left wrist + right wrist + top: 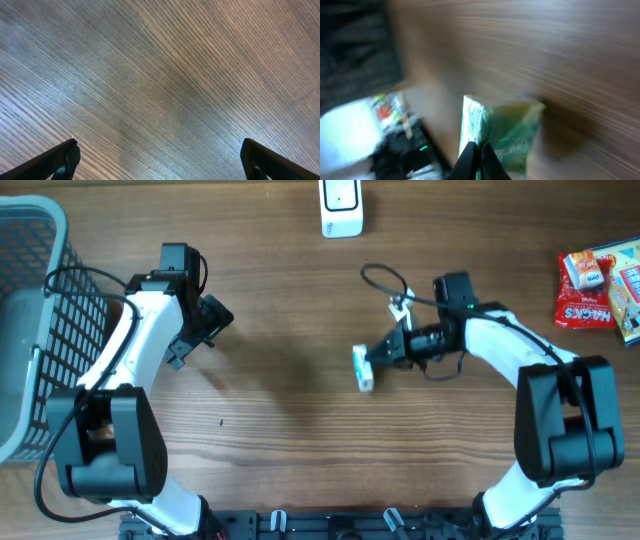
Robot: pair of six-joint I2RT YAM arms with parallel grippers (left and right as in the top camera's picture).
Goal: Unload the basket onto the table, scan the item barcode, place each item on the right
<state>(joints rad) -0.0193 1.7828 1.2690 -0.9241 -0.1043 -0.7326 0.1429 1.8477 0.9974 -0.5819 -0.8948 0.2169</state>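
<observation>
Packet gripped, scan pending.
Right gripper (pixel 372 360) clamps green packet (pixel 363 369) mid-table; next, release it there.

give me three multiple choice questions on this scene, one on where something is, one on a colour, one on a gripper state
1. Seen from overhead, where is the basket?
A) right edge
B) left edge
C) centre

2. What colour is the item in the right gripper?
A) red
B) black
C) green and white

3. How is the left gripper?
A) open, holding nothing
B) shut on the item
C) shut on the basket

Answers:
1 B: its mesh wall fills the left edge of the overhead view.
2 C: the right wrist view shows a green and white pack.
3 A: its fingers stand wide apart over bare table.
</observation>
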